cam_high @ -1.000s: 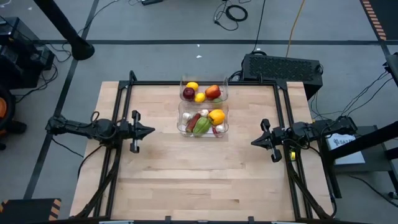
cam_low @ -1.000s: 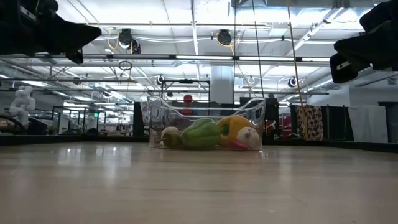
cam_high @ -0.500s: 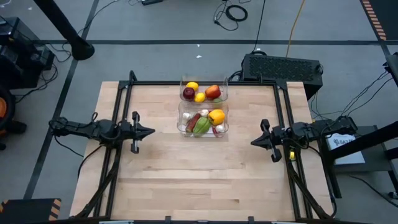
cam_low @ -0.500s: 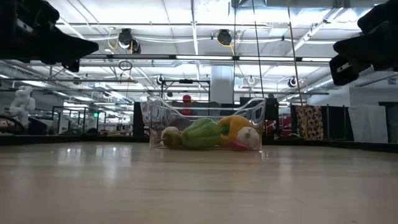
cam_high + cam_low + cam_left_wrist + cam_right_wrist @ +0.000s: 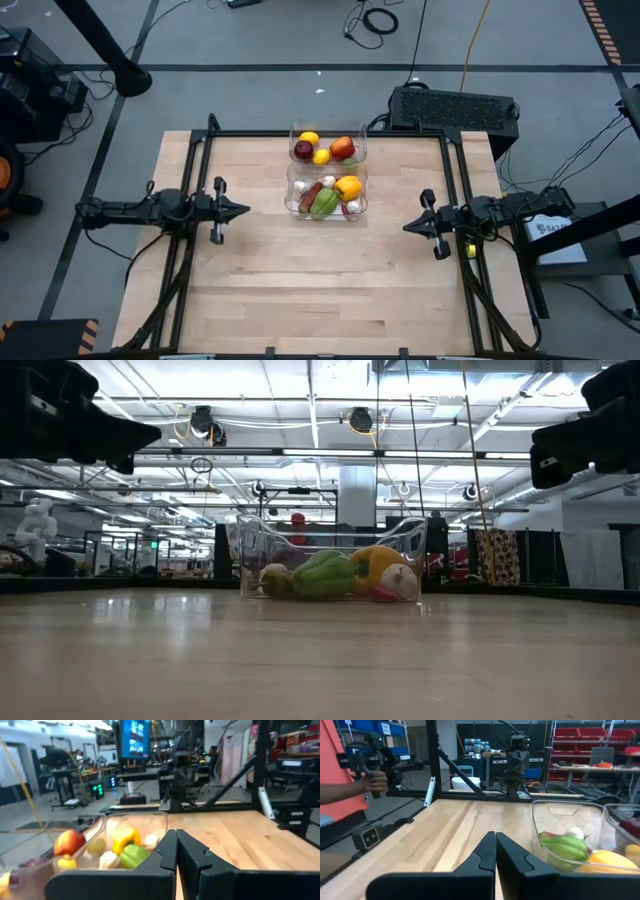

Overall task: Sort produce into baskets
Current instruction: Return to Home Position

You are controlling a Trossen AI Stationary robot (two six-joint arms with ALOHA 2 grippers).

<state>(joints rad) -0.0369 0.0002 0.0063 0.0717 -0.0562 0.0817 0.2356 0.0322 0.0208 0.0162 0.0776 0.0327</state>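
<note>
Two clear bins stand at the table's far middle. The farther bin [image 5: 328, 146] holds yellow lemons and red apples. The nearer bin [image 5: 326, 193] holds green, yellow and dark red peppers, white garlic and a red chilli; it also shows in the low view [image 5: 331, 570]. My left gripper [image 5: 243, 210] is shut and empty, above the table left of the bins; its shut fingers show in the left wrist view [image 5: 176, 851]. My right gripper [image 5: 408, 227] is shut and empty, right of the bins [image 5: 495, 851].
A black frame [image 5: 330, 134] runs round the table top. A black box [image 5: 455, 107] sits beyond the far right corner. A person's hand [image 5: 370, 781] with a controller shows beyond the table in the right wrist view. Bare wood lies near the front edge [image 5: 330, 300].
</note>
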